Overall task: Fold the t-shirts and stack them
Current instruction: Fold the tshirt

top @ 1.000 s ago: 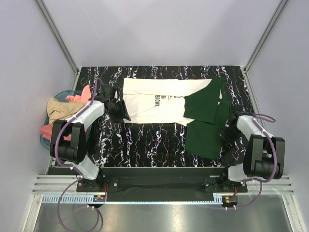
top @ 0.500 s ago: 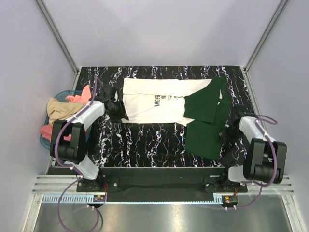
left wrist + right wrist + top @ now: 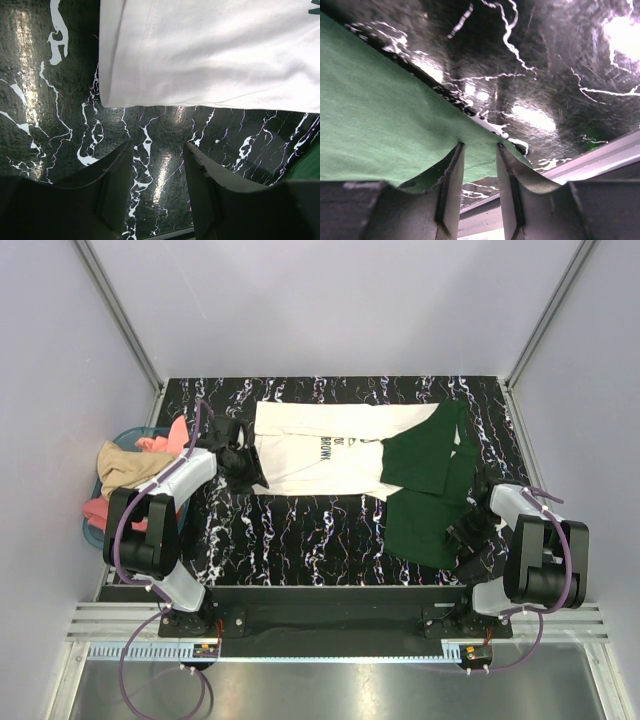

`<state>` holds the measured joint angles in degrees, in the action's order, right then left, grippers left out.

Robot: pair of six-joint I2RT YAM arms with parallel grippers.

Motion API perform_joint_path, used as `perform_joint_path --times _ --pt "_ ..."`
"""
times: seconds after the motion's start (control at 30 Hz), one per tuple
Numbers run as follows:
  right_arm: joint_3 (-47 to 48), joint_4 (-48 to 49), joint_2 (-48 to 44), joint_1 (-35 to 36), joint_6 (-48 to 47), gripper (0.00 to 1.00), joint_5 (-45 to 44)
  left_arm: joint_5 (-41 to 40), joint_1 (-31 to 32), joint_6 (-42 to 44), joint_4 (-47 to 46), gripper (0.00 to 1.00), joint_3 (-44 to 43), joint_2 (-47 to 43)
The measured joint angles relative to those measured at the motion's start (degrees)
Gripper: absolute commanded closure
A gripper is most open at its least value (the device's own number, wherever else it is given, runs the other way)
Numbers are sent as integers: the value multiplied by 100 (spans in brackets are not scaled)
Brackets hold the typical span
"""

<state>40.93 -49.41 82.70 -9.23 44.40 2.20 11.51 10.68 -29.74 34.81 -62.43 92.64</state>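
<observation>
Surface: black marbled table (image 3: 300,540) with white veins, pale lilac walls (image 3: 330,300) on three sides.
Left edge: I see a blue basket (image 3: 92,532) hanging off the table's left side, holding a beige cloth (image 3: 125,465) and pink cloths (image 3: 95,510).
Cream-white t-shirt (image 3: 320,445): flat at the far middle of the table, long axis left to right; its dark lettering (image 3: 325,448) reads sideways, running far to near.
Dark green t-shirt (image 3: 425,510): on the right side, long axis far to near; its far part lies over the cream shirt's right end and hides it.
Left gripper (image 3: 157,150): fingers apart, nothing between them, over bare table just beside the near-left corner of the cream shirt, not touching it.
Right gripper (image 3: 477,150): fingers a little apart at the green shirt's near-right hem; I see cloth and table through the gap, and no pinch on the cloth.
In the way: the green overlap on the cream shirt.
</observation>
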Motion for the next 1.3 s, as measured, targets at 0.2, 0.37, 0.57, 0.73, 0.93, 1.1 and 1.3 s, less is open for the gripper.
perform_joint_path --times 0.2,0.37,0.57,0.73,0.93,1.1,1.3 --pt "328 13 372 7 -48 60 37 2 0 -7 2 51 -138 92" --pt "802 -122 308 9 -48 53 -7 120 0 7 59 50 -592 275" --pt "1832 -293 269 9 -48 53 -20 367 0 15 -2 50 -1685 688" --pt "2527 417 863 13 -343 61 227 667 0 4 -264 51 -2656 1475" --pt "3613 1344 2500 20 -778 68 654 776 0 -31 -400 51 -3379 2612" --pt "4428 1648 3611 20 -1051 70 850 719 0 -33 -369 52 -3617 3261" --pt "5060 1720 4113 24 -1180 71 946 345 0 -98 -302 52 -3995 3751"
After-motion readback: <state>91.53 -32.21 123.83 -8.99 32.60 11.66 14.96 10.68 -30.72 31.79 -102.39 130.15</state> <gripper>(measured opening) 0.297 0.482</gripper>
